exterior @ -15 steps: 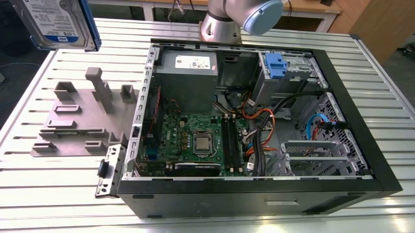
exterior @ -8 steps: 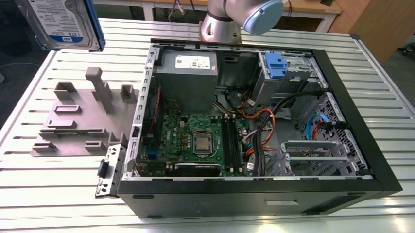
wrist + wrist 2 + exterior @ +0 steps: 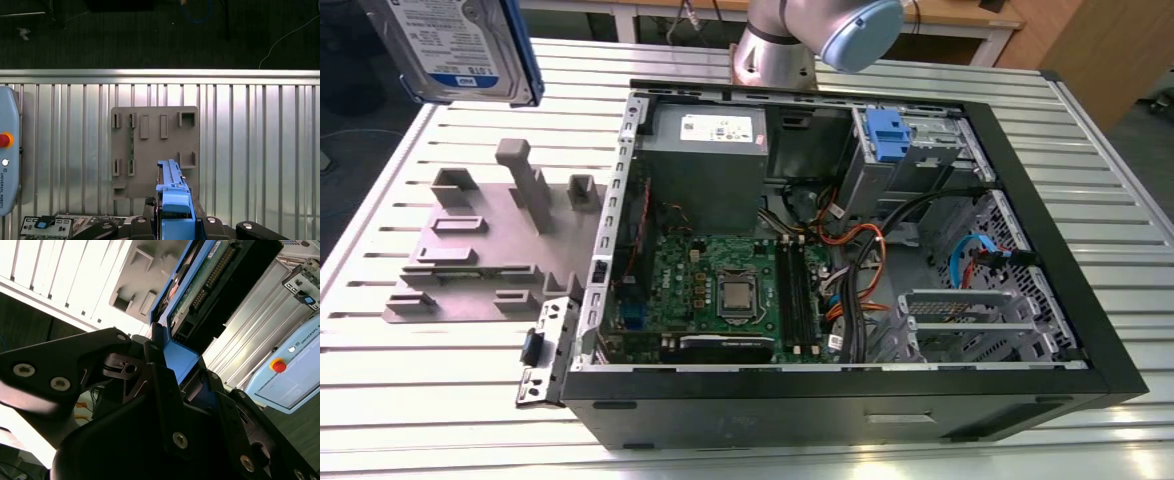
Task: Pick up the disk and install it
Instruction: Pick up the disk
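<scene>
Disk gripped edge-on by the closed end effector, held clear above the grey stand, left of the open computer case in the exterior view.

Silver arm, pale-blue joint cap; black jaws, silver screws.

The grey plastic slotted stand lay on the silver slatted metal table, just beside the open black metal computer case, on the exterior view's left. The silver metal disk in blue plastic rails hung above the table, seemingly over the stand's edge, gripped in the black hand. The grey metal arm base stood behind the case.
</scene>
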### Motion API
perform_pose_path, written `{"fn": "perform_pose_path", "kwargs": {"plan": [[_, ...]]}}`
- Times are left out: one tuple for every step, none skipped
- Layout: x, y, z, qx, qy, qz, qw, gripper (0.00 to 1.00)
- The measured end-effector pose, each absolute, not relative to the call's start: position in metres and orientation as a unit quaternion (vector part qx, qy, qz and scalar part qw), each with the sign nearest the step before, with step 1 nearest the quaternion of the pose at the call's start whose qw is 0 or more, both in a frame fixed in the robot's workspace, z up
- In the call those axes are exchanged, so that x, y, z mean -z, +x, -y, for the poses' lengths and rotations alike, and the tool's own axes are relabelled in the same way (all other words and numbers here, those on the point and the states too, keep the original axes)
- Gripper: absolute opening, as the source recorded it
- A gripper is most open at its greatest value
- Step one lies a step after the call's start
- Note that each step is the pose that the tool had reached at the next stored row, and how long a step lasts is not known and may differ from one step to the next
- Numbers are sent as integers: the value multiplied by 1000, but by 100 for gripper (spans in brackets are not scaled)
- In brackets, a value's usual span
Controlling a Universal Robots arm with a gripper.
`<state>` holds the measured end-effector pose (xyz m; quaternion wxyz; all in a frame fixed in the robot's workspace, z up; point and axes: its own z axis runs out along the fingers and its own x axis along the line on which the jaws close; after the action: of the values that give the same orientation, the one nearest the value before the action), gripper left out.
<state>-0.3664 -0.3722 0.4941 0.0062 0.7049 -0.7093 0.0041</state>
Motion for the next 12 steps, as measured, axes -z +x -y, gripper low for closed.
{"fn": "perform_pose_path", "kwargs": {"plan": [[-494, -365, 372, -4, 705, 709, 6, 36], [-494, -365, 372, -4, 705, 709, 6, 36], [-494, -364, 372, -4, 705, 709, 6, 36], [-494, -364, 372, -4, 705, 709, 6, 36], [-494, -364, 372, -4, 705, 709, 6, 36], [-494, -364, 372, -4, 705, 709, 6, 36], [-494, -364, 372, -4, 705, 709, 6, 36], [-494, -364, 372, -4, 705, 709, 6, 36], [-494, -363, 372, -4, 705, 709, 6, 36], [-494, -363, 372, -4, 705, 709, 6, 36], [-494, -363, 372, -4, 705, 709, 6, 36], [-494, -363, 372, -4, 705, 709, 6, 36]]}}
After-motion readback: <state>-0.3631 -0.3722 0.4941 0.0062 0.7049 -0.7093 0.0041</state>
